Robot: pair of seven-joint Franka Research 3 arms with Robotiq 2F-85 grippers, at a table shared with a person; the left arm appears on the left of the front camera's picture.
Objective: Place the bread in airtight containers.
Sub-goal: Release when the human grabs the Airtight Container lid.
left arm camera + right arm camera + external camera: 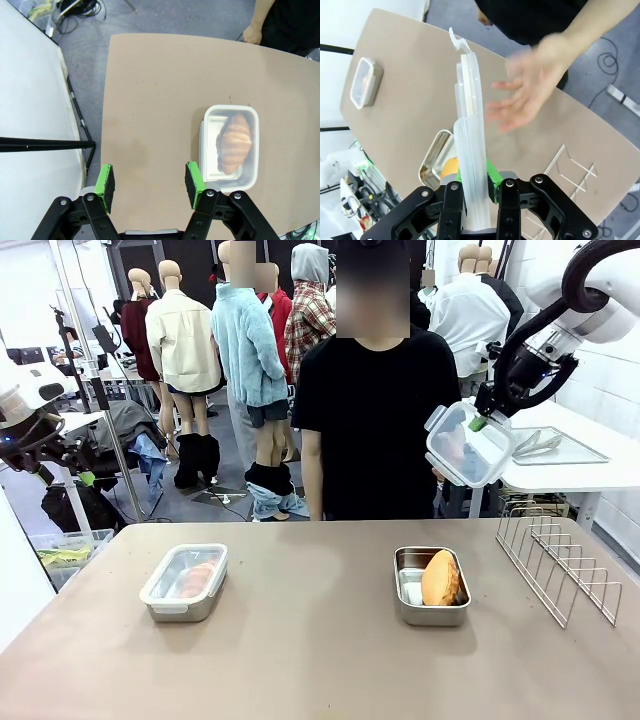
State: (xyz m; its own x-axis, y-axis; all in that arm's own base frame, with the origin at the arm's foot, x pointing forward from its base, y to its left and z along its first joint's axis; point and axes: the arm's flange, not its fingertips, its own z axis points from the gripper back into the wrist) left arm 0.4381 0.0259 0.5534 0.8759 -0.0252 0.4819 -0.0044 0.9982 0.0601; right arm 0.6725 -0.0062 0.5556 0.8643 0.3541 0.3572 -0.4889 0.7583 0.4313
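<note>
1. Two pieces of bread sit in two steel containers on the table. The croissant [234, 144] lies in the left container [185, 583], whose clear lid is already on; the bun [440, 578] lies in the right container [432, 587], which is still uncovered.
2. Croissant and bun both lie lengthwise in their pans, long axes running near to far across the table. The bun is tilted, its top rising above the pan's rim.
3. High above the table's far right, the right gripper [481, 423] is clamped on an edge of the second lid [467, 444], which hangs tilted, facing the camera. A person's hand [532, 92] is blurred just beyond the lid in the right wrist view.
4. Well off to the left, the left gripper [151, 184] has its jaws apart, with nothing between the green pads.
5. To do the step in hand well, the lid likely needs turning flat and its long side matched to the open pan's near-far length before being lowered squarely over the rim. The raised bun may stop it seating; pressing evenly should help.
6. A wire rack [560, 565] stands to the right, well apart.
</note>
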